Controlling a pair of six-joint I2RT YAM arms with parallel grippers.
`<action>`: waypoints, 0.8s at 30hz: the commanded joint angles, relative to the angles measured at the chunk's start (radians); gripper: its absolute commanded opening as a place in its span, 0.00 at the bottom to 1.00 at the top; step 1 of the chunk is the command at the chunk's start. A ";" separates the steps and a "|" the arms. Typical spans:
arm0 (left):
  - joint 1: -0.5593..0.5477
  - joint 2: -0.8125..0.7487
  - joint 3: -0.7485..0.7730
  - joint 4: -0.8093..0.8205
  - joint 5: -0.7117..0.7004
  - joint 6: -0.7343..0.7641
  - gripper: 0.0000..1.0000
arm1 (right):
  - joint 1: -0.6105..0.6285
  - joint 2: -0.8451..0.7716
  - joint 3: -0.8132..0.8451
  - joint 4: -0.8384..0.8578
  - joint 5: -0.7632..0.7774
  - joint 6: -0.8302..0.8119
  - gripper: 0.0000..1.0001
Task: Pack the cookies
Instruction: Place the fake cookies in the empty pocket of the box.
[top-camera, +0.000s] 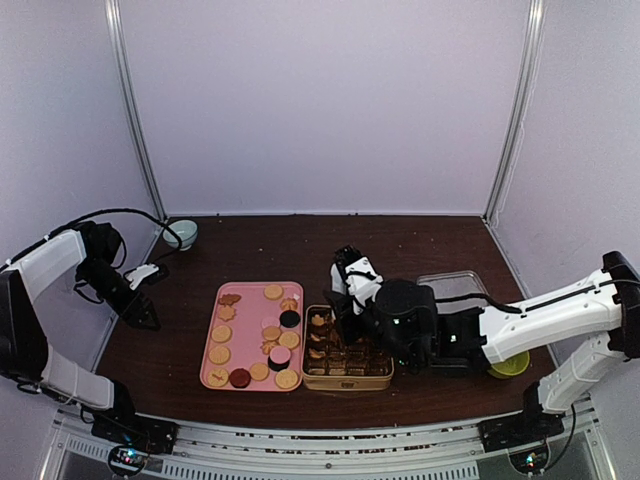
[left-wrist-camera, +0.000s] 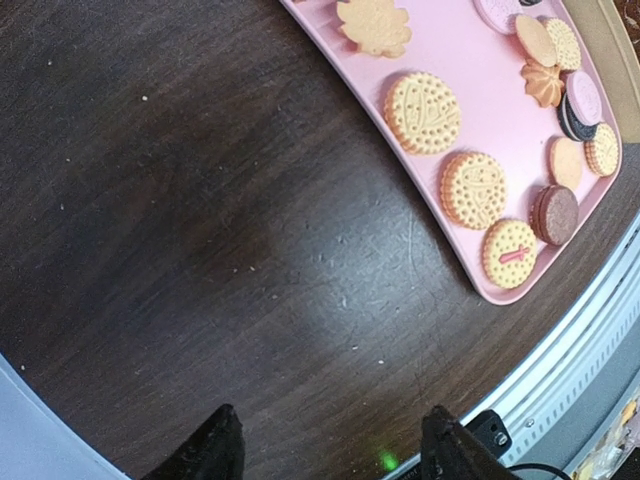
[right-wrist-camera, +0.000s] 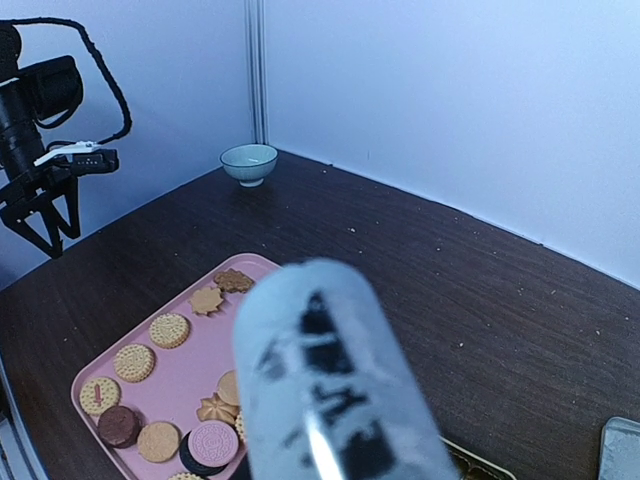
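Centrally, blurred cylinder (right-wrist-camera: 330, 380), maybe covering cookies (right-wrist-camera: 168, 330)

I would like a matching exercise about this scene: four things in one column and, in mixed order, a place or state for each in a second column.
Column A
1. bowl
2. tray
3. gold box
4. left gripper

Column B
a. open, above bare table
b. pink, with cookies spread on it
c. in the far-left corner
d. divided into compartments, just right of the tray

Pairs: 1-c, 2-b, 3-d, 4-a
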 joint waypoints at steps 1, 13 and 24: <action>0.008 -0.025 0.019 0.025 -0.007 -0.014 0.75 | 0.004 0.000 0.035 0.012 0.007 0.013 0.24; 0.009 -0.071 0.009 0.064 -0.055 -0.045 0.98 | 0.004 -0.011 0.049 0.006 0.007 -0.002 0.26; 0.022 -0.151 0.024 0.165 -0.233 -0.123 0.98 | 0.007 0.027 0.190 0.024 -0.041 -0.076 0.22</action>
